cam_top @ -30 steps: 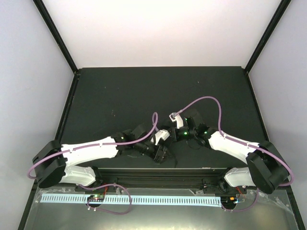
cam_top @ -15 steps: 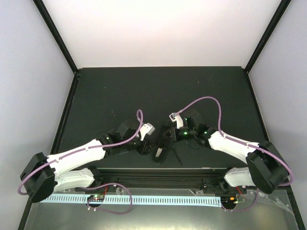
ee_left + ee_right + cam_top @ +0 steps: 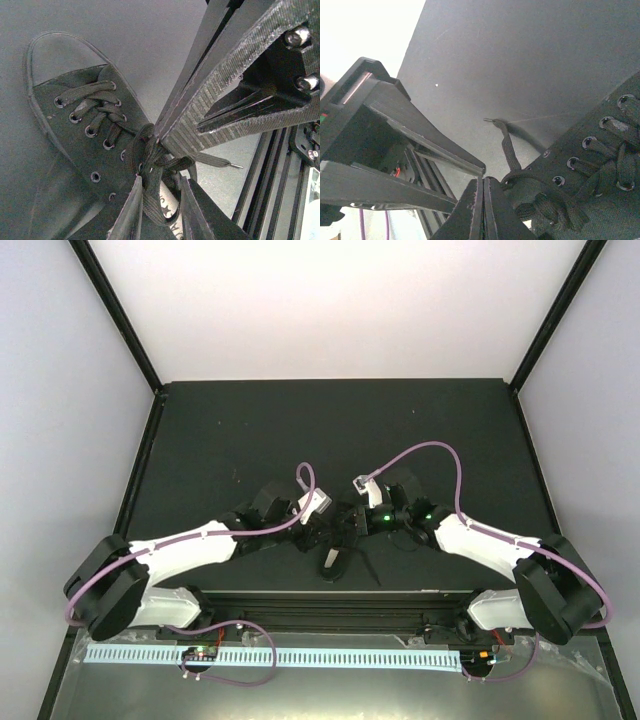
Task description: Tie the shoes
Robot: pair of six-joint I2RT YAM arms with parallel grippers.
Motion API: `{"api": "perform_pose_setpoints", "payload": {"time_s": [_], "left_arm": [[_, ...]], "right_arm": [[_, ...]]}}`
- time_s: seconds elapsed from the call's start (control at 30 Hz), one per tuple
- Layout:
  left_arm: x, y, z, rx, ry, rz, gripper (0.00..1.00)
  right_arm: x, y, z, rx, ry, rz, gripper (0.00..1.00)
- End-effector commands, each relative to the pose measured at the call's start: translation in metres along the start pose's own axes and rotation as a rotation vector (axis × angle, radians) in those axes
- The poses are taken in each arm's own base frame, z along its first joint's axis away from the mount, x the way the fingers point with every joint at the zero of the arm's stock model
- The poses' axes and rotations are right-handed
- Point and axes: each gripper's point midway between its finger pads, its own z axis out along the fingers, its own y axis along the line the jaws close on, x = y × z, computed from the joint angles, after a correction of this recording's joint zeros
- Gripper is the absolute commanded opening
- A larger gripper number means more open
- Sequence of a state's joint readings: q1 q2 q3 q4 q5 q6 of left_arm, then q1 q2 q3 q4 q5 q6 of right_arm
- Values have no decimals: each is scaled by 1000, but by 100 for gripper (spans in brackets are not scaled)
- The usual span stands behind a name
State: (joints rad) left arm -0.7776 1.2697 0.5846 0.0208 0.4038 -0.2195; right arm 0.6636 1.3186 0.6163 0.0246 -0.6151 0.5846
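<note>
The small black shoe (image 3: 332, 558) lies near the table's front edge, mostly hidden under both grippers, with its pale lining showing. In the left wrist view the shoe (image 3: 75, 145) points its toe to the upper left. My left gripper (image 3: 160, 180) is open, and a loop of black lace (image 3: 155, 210) runs between its fingers. My right gripper (image 3: 483, 181) is shut, with its tips on the lace at the knot (image 3: 159, 134). One free lace end (image 3: 507, 147) trails onto the mat. From above, the left gripper (image 3: 325, 530) and the right gripper (image 3: 350, 525) meet over the shoe.
A black mat (image 3: 330, 430) covers the table, with white walls behind and on both sides. A metal rail (image 3: 320, 600) runs along the front edge just in front of the shoe and also shows in the left wrist view (image 3: 280, 165). A white slotted strip (image 3: 300, 655) lies nearer.
My left gripper pulled away to the left off the shoe, then came back to it, now open around a lace loop. The right gripper has stayed in place at the knot.
</note>
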Motion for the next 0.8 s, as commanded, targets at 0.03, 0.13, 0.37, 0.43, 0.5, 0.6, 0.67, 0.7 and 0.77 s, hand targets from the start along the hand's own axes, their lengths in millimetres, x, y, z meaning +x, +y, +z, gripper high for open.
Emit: {"api": "perform_pose_setpoints", "payload": {"time_s": [0.03,0.13,0.37,0.43,0.5,0.6,0.67,0.7,0.77], "left_arm": [[-18,-4,7,39,-47,55,21],[-19,-1,10,34,-46,52,20],[-21,4,15,15,-45,56,18],[-23,4,15,11,-50,59,19],[-25,6,15,0,-56,58,23],[-28,5,15,1,-66,62,27],[-30,5,15,4,-71,65,28],[-31,4,15,6,-74,68,28],[-31,4,16,7,-75,72,26]], "right_arm": [[-5,13,-2,-47,-16,-25,2],[-5,14,-2,-50,-15,-25,2],[-3,13,-2,-48,-9,-25,2],[-3,12,-2,-49,-8,-24,2],[-2,12,-2,-49,-7,-23,2],[-2,13,-1,-51,-6,-24,2],[-2,13,-1,-51,-5,-23,2],[-2,13,-1,-52,-3,-23,2],[-2,13,-1,-54,-3,-24,2]]}}
